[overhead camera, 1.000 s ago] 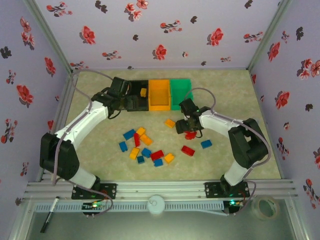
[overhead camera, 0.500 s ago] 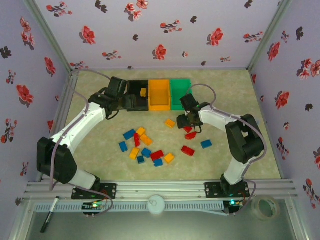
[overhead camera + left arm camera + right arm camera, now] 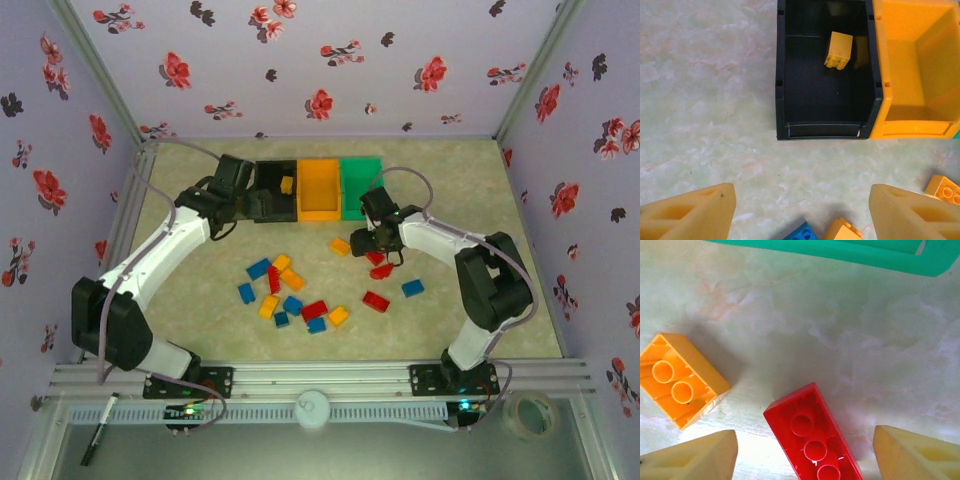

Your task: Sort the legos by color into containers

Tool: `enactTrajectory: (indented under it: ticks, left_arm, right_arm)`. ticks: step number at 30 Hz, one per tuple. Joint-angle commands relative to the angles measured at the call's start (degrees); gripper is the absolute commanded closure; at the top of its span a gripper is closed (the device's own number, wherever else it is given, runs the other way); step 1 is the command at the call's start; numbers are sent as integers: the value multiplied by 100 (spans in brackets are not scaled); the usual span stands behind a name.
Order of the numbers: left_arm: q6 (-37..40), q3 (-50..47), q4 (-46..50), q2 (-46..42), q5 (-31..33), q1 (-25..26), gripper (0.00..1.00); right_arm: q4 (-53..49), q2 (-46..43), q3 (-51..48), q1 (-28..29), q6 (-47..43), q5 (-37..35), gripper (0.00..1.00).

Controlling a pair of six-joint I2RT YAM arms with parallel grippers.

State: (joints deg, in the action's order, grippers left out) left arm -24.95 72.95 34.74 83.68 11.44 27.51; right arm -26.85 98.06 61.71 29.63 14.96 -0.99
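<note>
The containers stand in a row at the back: black bin point(image 3: 262, 178) point(image 3: 827, 90), orange bin point(image 3: 320, 188) point(image 3: 920, 65) and green bin point(image 3: 361, 185) point(image 3: 850, 252). One yellow-orange brick point(image 3: 286, 184) point(image 3: 838, 49) lies in the black bin. Red, blue and orange legos point(image 3: 290, 295) are scattered mid-table. My right gripper point(image 3: 378, 252) point(image 3: 805, 455) is open, its fingers on either side of an upside-down red brick point(image 3: 812, 435) without touching it. An upside-down orange brick point(image 3: 680, 380) lies to its left. My left gripper point(image 3: 240, 208) point(image 3: 802, 210) is open and holds nothing, over bare table just in front of the black bin.
A red brick point(image 3: 376, 301) and a blue brick point(image 3: 412, 288) lie right of the pile. A blue brick point(image 3: 802, 232) and an orange brick point(image 3: 842, 231) sit near the left fingertips. A marker point(image 3: 100, 440) and a tape roll point(image 3: 530, 415) lie beyond the front rail.
The right gripper has shifted slightly toward the bins above the red brick, and its jaws have narrowed. The left arm has drifted a little to the left.
</note>
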Motion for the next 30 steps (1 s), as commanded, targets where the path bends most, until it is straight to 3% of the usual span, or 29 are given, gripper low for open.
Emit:
enactTrajectory:
  ticks: [1,11,30]
  left_arm:
    - [34,-82,41,-194,120,50,29]
    - [43,-124,42,-234,121,53,29]
    - [43,-211,15,-333,147,52,29]
  right_arm:
    - [31,182,40,26,-93,77,31]
    - [12,364,52,26,-87,64,39]
    - [-286,412,315,-36,-336,31,68]
